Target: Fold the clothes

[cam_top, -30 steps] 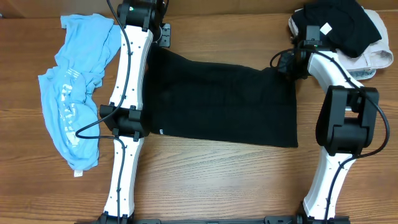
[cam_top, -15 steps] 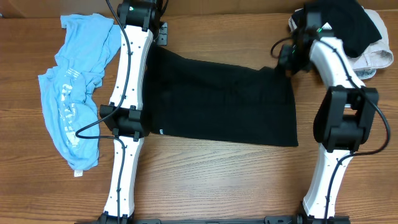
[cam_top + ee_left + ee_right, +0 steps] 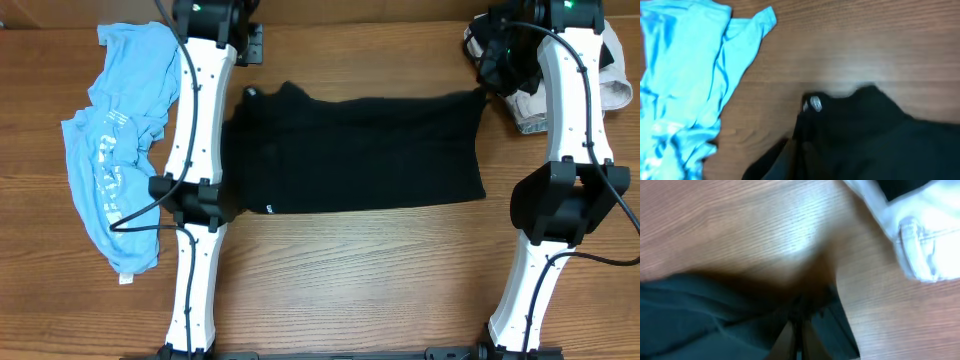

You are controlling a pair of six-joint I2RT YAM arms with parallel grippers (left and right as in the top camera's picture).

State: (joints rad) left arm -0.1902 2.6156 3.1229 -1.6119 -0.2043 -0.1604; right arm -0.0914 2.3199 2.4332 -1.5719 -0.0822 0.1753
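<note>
Wood table (image 3: 360,280) lies bare across the lower middle of the overhead frame, between our two arms. Black cloth (image 3: 360,150) spreads flat at centre. Its lower edge runs straight; its top edge is uneven, humped at upper left. Its left edge slips under our left arm, with the blue shirt (image 3: 125,150) beyond. Its upper right corner sits just beside the white pile (image 3: 618,92). Our right gripper (image 3: 798,337) is pressed together, pinching the cloth. Our left gripper (image 3: 794,157) is nearly shut.
</note>
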